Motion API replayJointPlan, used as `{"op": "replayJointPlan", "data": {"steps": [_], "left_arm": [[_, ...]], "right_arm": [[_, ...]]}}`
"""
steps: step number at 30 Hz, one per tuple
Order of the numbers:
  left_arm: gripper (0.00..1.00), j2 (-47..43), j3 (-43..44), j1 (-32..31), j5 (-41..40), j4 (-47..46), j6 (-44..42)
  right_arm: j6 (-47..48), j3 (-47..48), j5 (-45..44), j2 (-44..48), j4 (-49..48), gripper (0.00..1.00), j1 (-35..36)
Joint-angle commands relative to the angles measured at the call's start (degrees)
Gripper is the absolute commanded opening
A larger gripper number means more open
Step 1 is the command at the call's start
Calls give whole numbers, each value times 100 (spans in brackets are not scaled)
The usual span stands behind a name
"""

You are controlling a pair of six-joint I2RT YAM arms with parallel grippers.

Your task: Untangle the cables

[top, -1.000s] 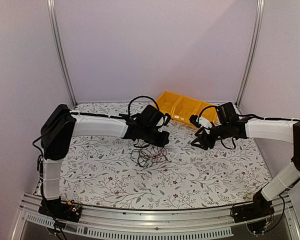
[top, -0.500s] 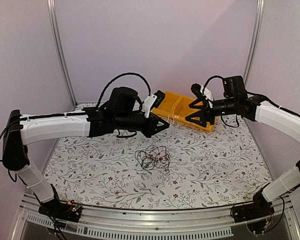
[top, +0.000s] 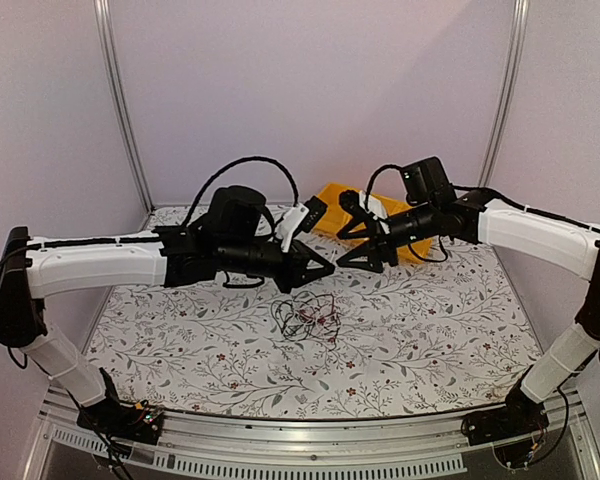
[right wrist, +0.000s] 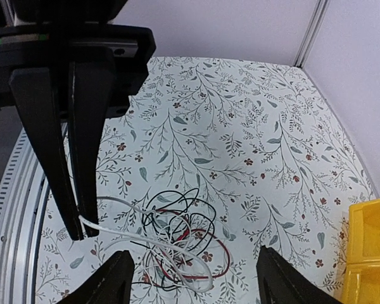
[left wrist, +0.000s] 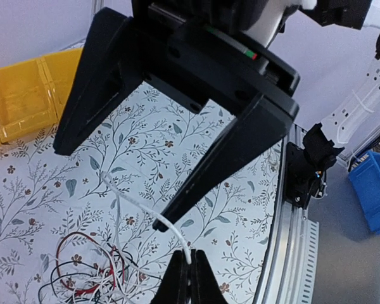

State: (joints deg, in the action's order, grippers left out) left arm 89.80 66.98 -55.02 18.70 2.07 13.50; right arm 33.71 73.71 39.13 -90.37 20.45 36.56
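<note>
Cables [top: 305, 318] below both tools | left tool [left wrist: 188, 266] pinching white strand [left wrist: 137, 204] | right tool [right wrist: 193, 251] spread

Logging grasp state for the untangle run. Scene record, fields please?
left gripper: shut on white cable, held above the table
right gripper: open, holding nothing, facing left gripper
tangle: black, red, white loops lying on table below both grippers
yellow bin: far side, beyond the grippers
</note>
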Motion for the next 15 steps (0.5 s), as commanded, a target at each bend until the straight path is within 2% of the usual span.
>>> {"op": "replayJointPlan", "data": {"steps": [1,6,8,11,12,14,15], "left_arm": [[0,-225,-178,-93,124,-418,-141],[0,-194,-138,-92,217,-446,-223],[0,-175,-104,-87,249,-492,-199],[0,-169,-79,-90,248,-550,-197],[0,-177,-101,-88,215,-576,-214],[0,-182,-177,-83,77,-651,-241],[0,-182,-233,-79,-82,-738,-250]], "right_arm": [[286,-125,270,129,38,64,40],[396,-247,389,309,-105,68,62],[438,-211,413,263,-106,62,67],[456,-151,499,224,-96,42,74],[433,-129,520,214,-96,33,64],[327,-74,477,234,-109,5,62],[238,-38,457,244,-108,0,67]]}}
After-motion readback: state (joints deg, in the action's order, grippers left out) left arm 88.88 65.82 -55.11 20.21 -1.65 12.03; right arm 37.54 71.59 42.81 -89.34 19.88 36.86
